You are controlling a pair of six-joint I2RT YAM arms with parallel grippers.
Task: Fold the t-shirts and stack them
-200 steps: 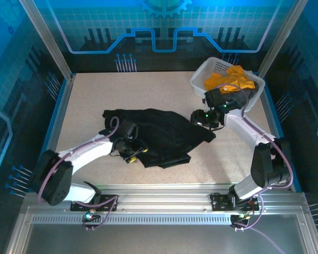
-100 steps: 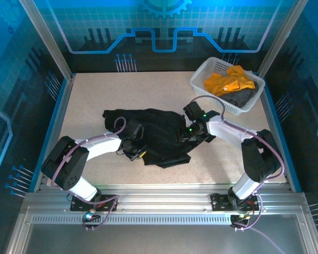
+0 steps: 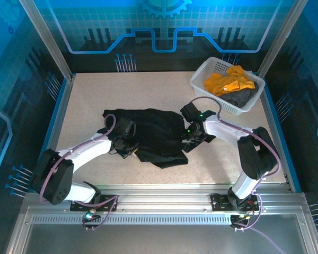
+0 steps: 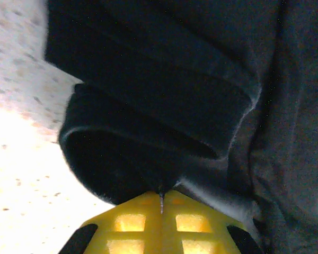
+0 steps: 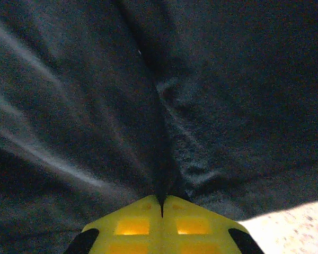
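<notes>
Gripping the black t-shirt (image 3: 159,132) tight with left claw (image 4: 161,197) and right claw (image 5: 161,202); next, pulling apart to flatten.

Yellow fingers (image 5: 143,219) seemingly pinch the black t-shirt (image 5: 212,84).

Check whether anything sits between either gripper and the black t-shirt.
Nothing visible does. The left gripper and the right gripper each already pinch a fold of the black t-shirt, with their jaws closed on the fabric.

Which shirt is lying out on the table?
The black shirt, crumpled on the table; the orange shirt and grey shirt sit in the basket.
</notes>
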